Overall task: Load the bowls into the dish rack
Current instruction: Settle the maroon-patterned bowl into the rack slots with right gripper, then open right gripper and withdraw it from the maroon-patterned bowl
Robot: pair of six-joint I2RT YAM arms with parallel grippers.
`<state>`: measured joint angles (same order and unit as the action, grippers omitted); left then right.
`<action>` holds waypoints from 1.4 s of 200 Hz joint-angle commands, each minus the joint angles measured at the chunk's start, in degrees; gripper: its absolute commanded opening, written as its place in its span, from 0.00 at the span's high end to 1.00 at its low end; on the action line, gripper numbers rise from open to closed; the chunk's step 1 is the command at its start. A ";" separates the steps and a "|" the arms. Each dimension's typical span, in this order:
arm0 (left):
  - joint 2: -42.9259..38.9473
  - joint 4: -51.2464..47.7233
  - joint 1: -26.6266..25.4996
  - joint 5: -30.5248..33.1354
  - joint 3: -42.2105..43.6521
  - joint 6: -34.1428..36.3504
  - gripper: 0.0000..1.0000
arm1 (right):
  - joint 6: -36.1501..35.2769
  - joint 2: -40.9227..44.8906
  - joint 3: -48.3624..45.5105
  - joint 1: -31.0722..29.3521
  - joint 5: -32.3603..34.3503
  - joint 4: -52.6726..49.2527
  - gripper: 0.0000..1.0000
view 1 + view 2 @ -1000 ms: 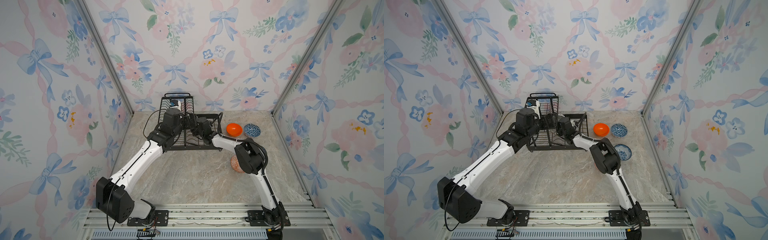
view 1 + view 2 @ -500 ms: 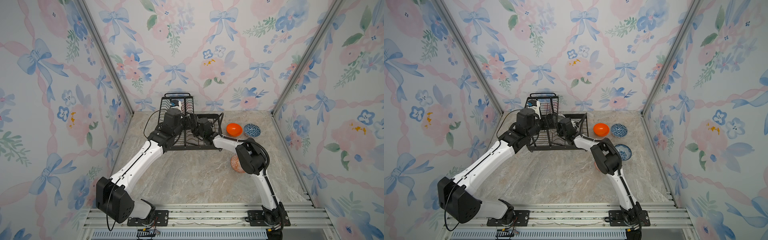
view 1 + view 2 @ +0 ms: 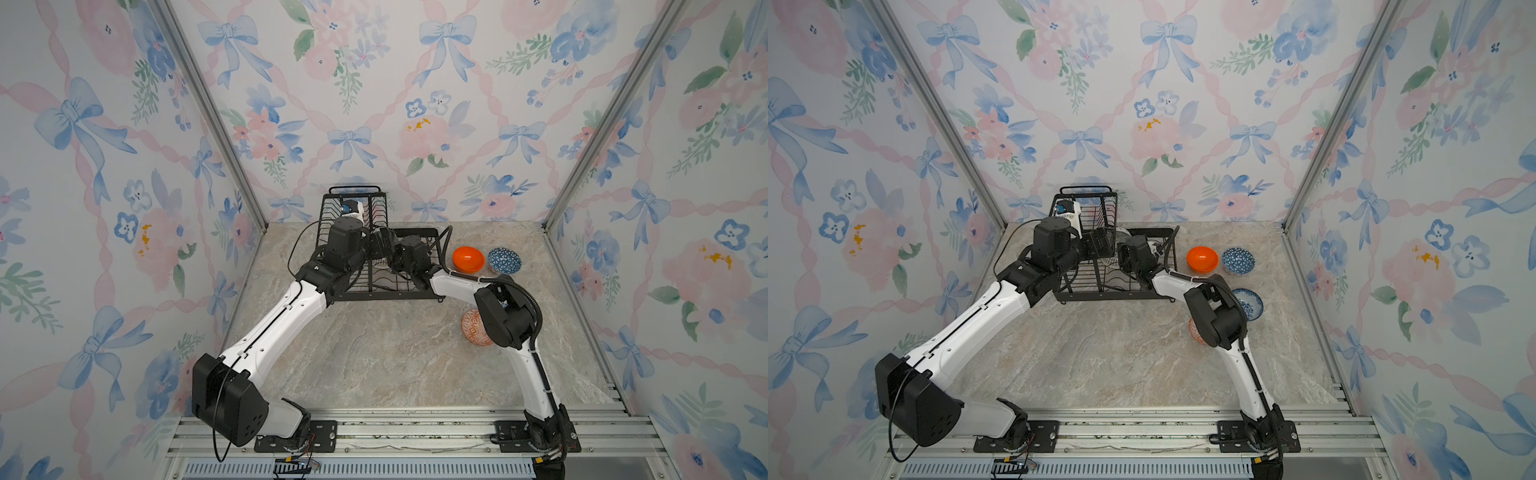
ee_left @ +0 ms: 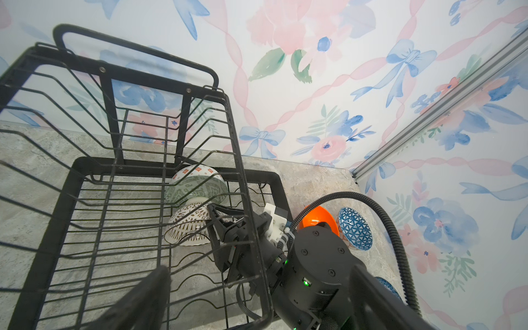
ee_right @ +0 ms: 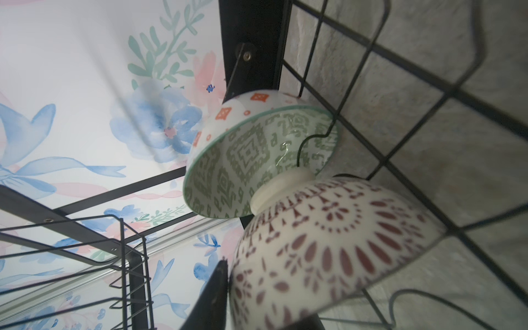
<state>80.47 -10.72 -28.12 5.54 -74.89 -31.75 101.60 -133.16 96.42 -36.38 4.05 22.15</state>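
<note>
Lattice bowl (image 4: 185,225) stands on edge in the rack's (image 4: 61,205) lower tray, foot against the green bowl (image 4: 197,185), rim at the right claw (image 4: 214,220), whose grip I can't make out; left claw (image 3: 382,248) gapes empty above the tray.

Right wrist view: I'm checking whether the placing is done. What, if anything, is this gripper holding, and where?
Cannot be told: the right gripper's finger lies against the white bowl's outer wall near its rim, and the bowl sits in the rack.
</note>
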 commanded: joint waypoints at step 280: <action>0.47 -3.92 -1.27 2.15 0.61 5.00 0.02 | -34.02 21.58 -10.85 4.54 -8.19 -16.80 0.13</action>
<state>81.71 -10.68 -28.77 6.44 -75.85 -28.67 78.98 -116.16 86.63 -32.75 -3.07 14.04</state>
